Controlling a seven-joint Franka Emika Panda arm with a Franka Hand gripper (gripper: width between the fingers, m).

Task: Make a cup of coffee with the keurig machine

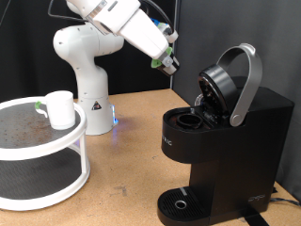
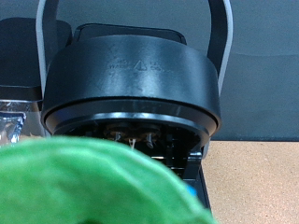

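Note:
The black keurig machine (image 1: 226, 141) stands at the exterior view's right with its grey-handled lid (image 1: 226, 83) raised and the pod chamber (image 1: 188, 121) open. My gripper (image 1: 167, 65) hangs in the air just left of and above the raised lid. It is shut on a small pod, and one green finger pad fills the near part of the wrist view, in front of the lid's underside (image 2: 131, 89). The white cup (image 1: 61, 108) stands on the top tier of a round rack at the left, far from the gripper.
The white two-tier round rack (image 1: 38, 155) fills the exterior view's lower left, with a small green patch on the cup's handle. The arm's white base (image 1: 89, 85) stands behind it. The machine's round drip base (image 1: 179, 202) holds nothing. Bare wooden table (image 1: 127, 160) lies between rack and machine.

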